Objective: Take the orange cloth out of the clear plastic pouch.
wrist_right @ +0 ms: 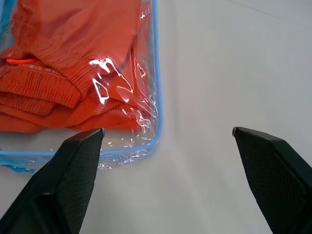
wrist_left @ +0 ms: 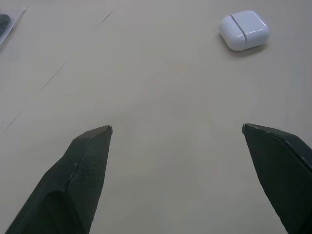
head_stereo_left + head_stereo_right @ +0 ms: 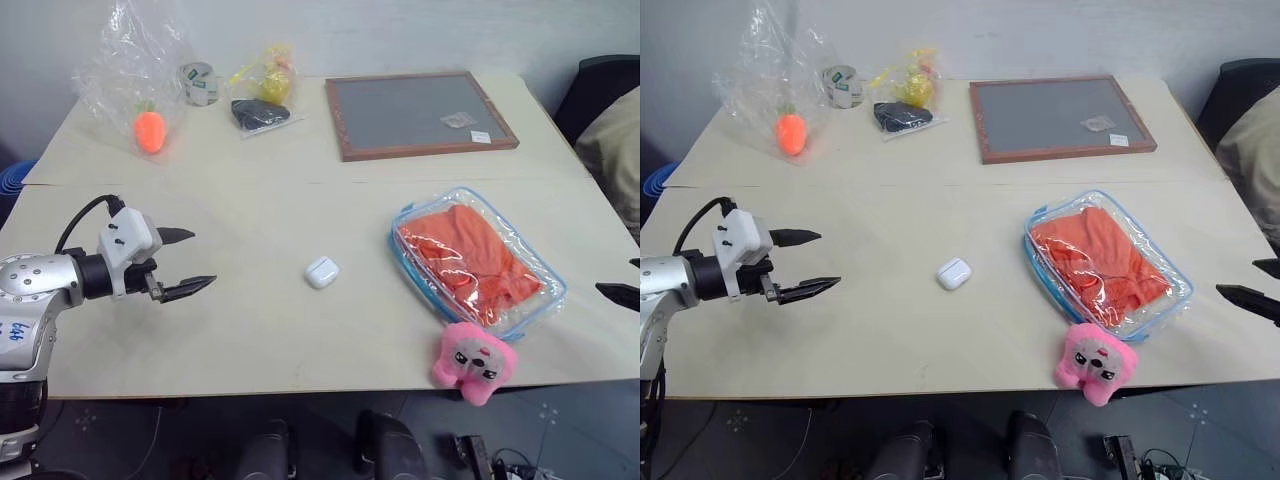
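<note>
The orange cloth (image 3: 465, 255) lies folded inside the clear plastic pouch (image 3: 404, 262), which rests flat on the right side of the table with its light-blue trim all around. A pink plush charm (image 3: 472, 360) sits at the pouch's near corner, by the table edge. My right gripper (image 3: 1238, 279) stands open just right of the pouch; in its wrist view the right gripper (image 1: 168, 129) has a corner of the pouch (image 1: 155, 122) in front of one finger. My left gripper (image 3: 200, 260) is open over bare table at the left, holding nothing.
A white earbud case (image 3: 321, 271) lies mid-table between the grippers. At the back are a framed grey board (image 3: 418, 112), a crinkled bag with a carrot toy (image 3: 150, 130), a tape roll (image 3: 199, 83) and a small bag with yellow items (image 3: 265, 85).
</note>
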